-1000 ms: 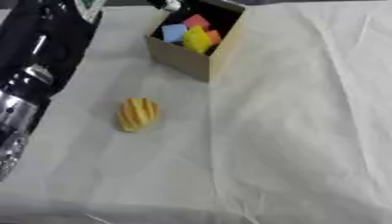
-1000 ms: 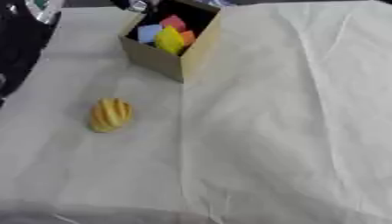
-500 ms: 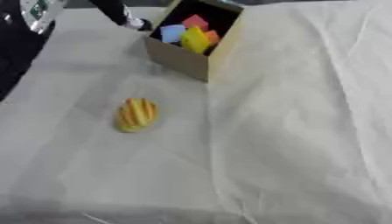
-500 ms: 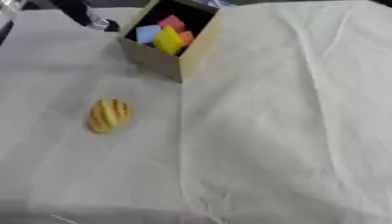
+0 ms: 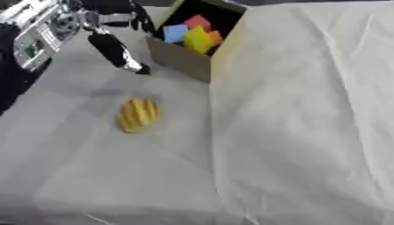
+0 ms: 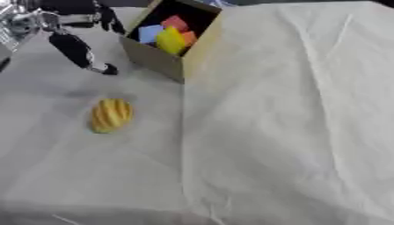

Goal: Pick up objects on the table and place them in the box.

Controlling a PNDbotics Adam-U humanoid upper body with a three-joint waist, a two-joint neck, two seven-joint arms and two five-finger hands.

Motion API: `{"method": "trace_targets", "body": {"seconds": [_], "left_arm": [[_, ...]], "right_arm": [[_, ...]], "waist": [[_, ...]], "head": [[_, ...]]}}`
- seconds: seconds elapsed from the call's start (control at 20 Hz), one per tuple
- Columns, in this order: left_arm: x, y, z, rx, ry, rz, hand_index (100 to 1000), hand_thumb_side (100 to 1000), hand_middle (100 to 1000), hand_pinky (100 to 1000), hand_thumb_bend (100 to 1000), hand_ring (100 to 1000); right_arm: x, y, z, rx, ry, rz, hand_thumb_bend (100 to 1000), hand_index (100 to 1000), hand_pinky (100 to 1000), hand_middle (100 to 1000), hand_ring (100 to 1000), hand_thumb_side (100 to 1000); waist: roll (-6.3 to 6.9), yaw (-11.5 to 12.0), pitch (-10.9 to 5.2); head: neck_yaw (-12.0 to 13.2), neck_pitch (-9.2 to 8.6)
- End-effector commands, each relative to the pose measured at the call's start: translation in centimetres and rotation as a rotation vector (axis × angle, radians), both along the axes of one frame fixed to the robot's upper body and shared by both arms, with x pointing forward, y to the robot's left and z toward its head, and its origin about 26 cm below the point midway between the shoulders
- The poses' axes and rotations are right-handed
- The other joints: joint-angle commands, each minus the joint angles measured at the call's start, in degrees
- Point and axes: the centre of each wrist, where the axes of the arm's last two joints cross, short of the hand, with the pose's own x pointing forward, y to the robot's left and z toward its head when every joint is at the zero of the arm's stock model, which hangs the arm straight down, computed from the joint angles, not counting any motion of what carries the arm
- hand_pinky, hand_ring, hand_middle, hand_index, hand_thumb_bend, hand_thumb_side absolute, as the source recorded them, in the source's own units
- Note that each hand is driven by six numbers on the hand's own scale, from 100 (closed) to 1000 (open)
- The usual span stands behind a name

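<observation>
One yellow ridged pastry-looking thing [image 5: 138,114] is sitting on the white cloth [image 5: 292,132]. One cardboard box [image 5: 188,59] is holding what look like four coloured blocks: one red [image 5: 198,21], one blue [image 5: 175,33], one yellow [image 5: 196,40], one orange [image 5: 215,37]. One robot hand [image 5: 115,48] is showing.

A wrinkled white cloth [image 5: 308,132] covers the whole table. Long creases run along it from the far edge to the near edge. At the far edge a dark strip of background [image 6: 308,1] shows.
</observation>
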Motion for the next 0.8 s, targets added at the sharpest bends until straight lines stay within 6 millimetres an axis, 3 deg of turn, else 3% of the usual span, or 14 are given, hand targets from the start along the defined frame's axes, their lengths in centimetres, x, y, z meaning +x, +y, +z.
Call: {"method": "trace_targets", "body": {"seconds": [0.05, 0.55, 0.8], "left_arm": [[-0.7, 0.7, 0.9, -0.013, 0.023, 0.036, 832, 565, 722, 779, 569, 745], [-2.8, 0.7, -0.1, -0.073, 0.193, 0.101, 846, 524, 715, 774, 584, 742], [-4.4, 0.1, -0.3, -0.134, 0.315, 0.146, 840, 400, 698, 764, 590, 730]], "right_arm": [[-0.5, -0.2, 0.9, 0.004, -0.040, -0.008, 100, 809, 909, 683, 735, 532], [-0.5, -0.6, 0.7, 0.007, -0.041, -0.009, 100, 809, 910, 682, 735, 528], [-0.5, -0.6, 0.8, 0.010, -0.042, -0.007, 100, 809, 910, 682, 734, 528]], "waist": [[-0.17, 0.02, -1.37], [-0.16, 0.22, -1.02], [-0.27, 0.04, -0.80]], "head": [[0.20, 0.24], [0.47, 0.24], [0.67, 0.24]]}}
